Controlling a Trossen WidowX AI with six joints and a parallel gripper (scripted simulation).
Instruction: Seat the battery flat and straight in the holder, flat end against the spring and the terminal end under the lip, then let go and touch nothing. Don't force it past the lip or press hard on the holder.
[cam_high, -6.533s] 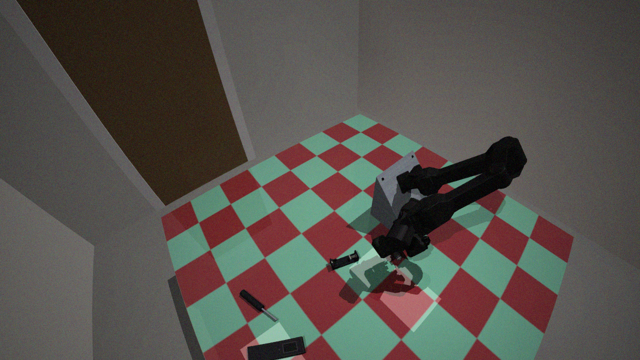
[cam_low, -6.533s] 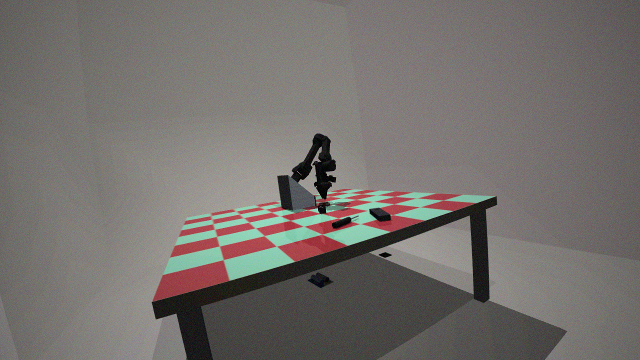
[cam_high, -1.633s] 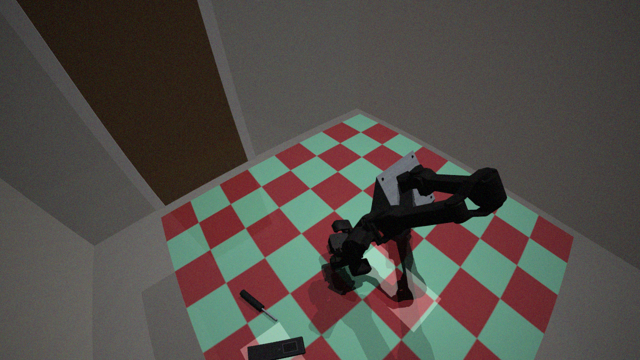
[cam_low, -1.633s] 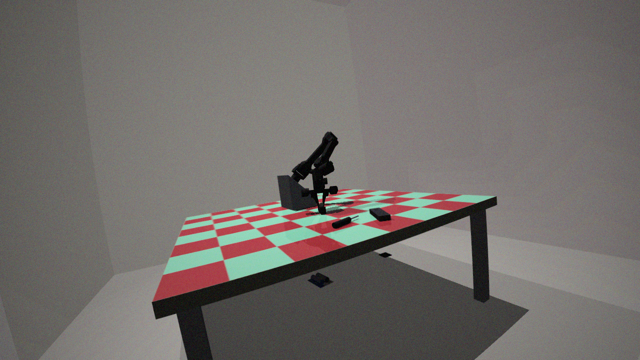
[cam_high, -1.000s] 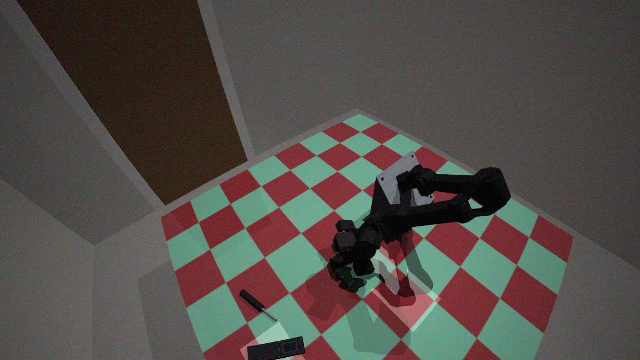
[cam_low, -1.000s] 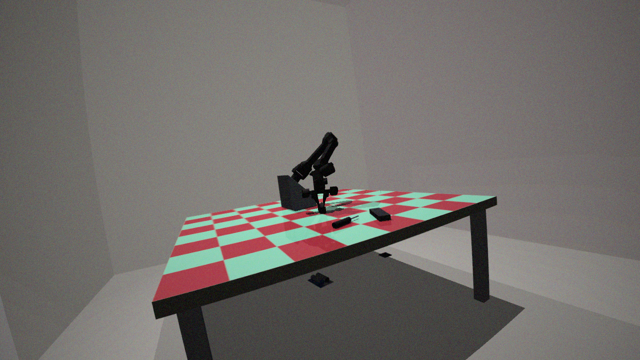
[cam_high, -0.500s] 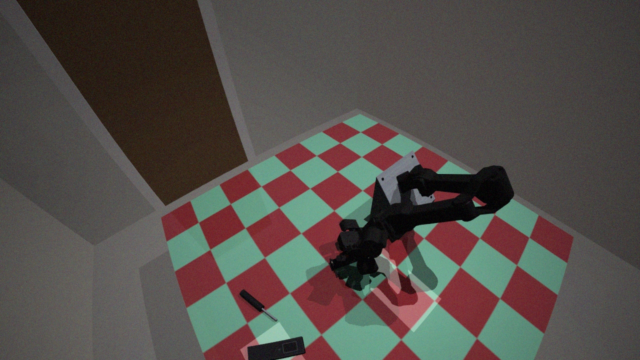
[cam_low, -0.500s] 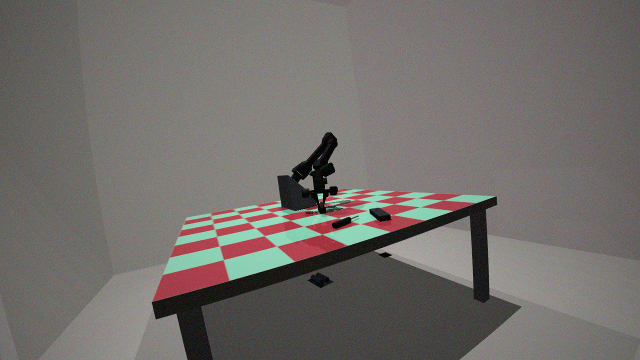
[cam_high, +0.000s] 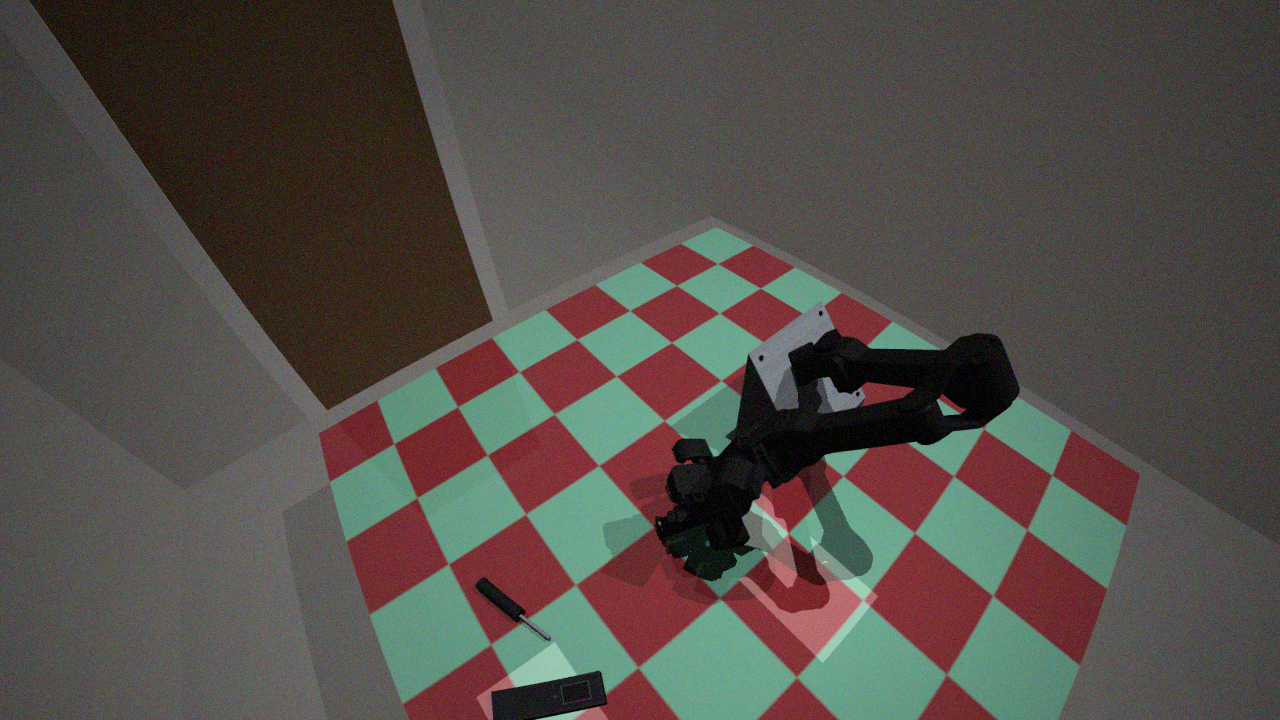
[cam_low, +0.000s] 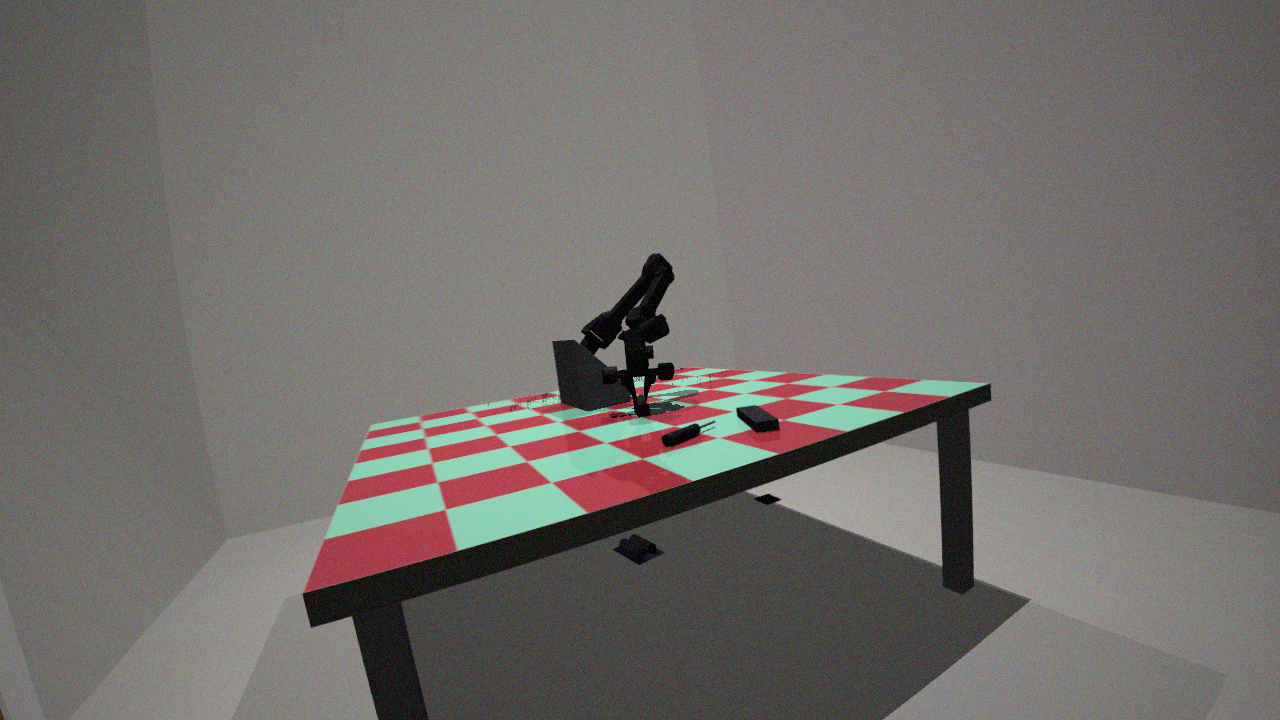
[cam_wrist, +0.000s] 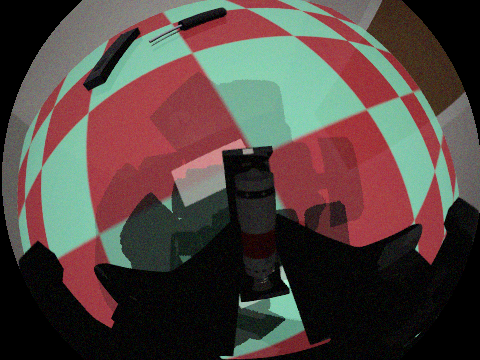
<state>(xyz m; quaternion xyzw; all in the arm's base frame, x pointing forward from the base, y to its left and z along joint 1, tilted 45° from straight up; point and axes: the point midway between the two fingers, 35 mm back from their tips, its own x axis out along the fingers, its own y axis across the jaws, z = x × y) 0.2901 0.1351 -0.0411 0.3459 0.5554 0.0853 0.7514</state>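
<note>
In the wrist view the grey battery (cam_wrist: 256, 212) with a dark red band lies lengthwise over the black holder (cam_wrist: 230, 175). Its narrower terminal end faces the upper end wall, which has a pale patch. Its other end is at the spring (cam_wrist: 262, 284) at the lower end. The battery looks nearly in line with the holder; its depth and whether the terminal is under the lip cannot be told. My gripper (cam_wrist: 256, 223) (cam_low: 641, 402) is shut on the battery, one finger at each side. In the top view the arm hides the battery and holder.
A screwdriver (cam_high: 501, 600) (cam_low: 682, 435) (cam_wrist: 204, 19) and a long black box (cam_high: 537, 700) (cam_low: 758, 418) (cam_wrist: 111, 60) lie on the checkered table (cam_high: 617, 631) (cam_low: 501, 523), away from the holder. The arm's base stands behind the gripper. Shadows darken the area around the holder.
</note>
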